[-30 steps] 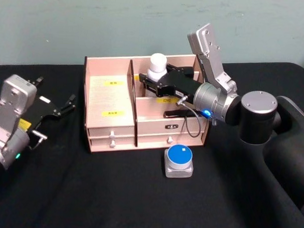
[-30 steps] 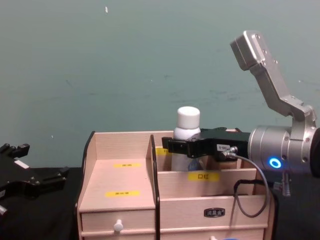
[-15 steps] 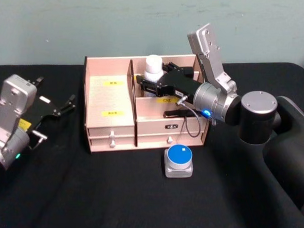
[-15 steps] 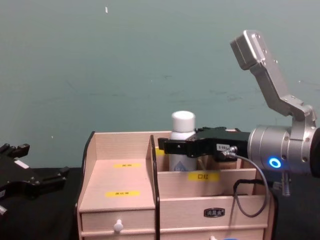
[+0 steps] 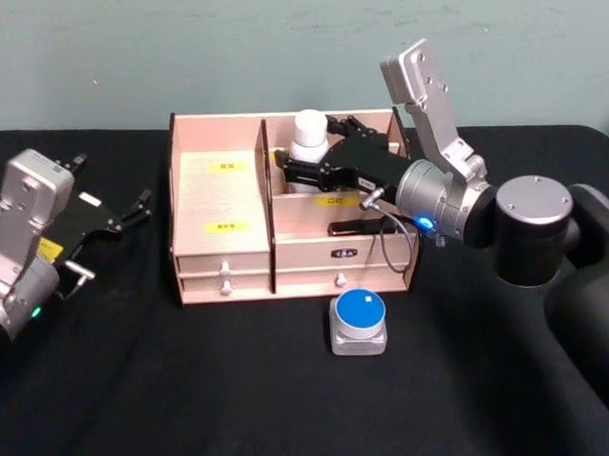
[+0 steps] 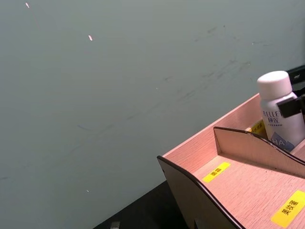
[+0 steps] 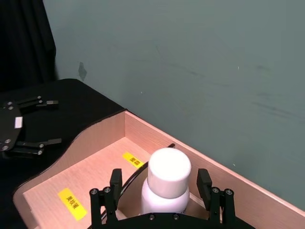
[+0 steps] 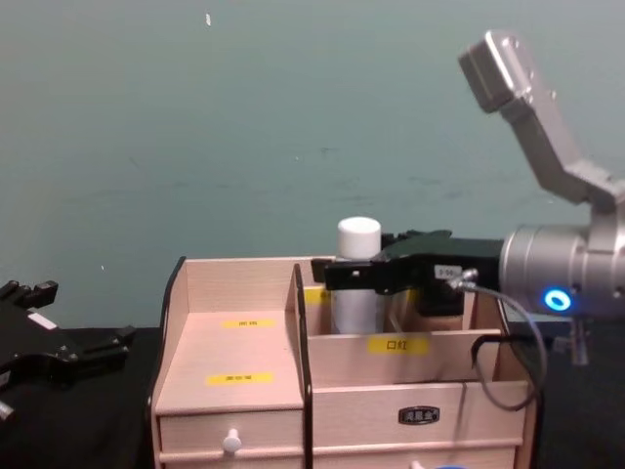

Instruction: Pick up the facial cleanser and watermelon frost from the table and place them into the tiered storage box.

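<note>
The facial cleanser (image 5: 310, 138), a white bottle with a rounded cap, stands upright in the back right compartment of the tiered storage box (image 5: 221, 195). My right gripper (image 5: 312, 148) is open around its neck, and the right wrist view shows a gap between the bottle (image 7: 167, 179) and each of the fingers (image 7: 114, 183). The watermelon frost (image 5: 358, 318), a squat jar with a blue lid, sits on the table just in front of the box's drawers. My left gripper (image 5: 125, 210) is parked open at the far left.
Black cloth covers the table (image 5: 229, 385), and a green wall stands close behind the box. The box's left section (image 8: 234, 342) is a stepped shelf with yellow labels. Small drawers with white knobs (image 5: 225, 275) face me.
The right gripper lowered the facial cleanser into the back compartment, then opened its fingers. The arm's elbow rose a little. The left arm stayed still.
</note>
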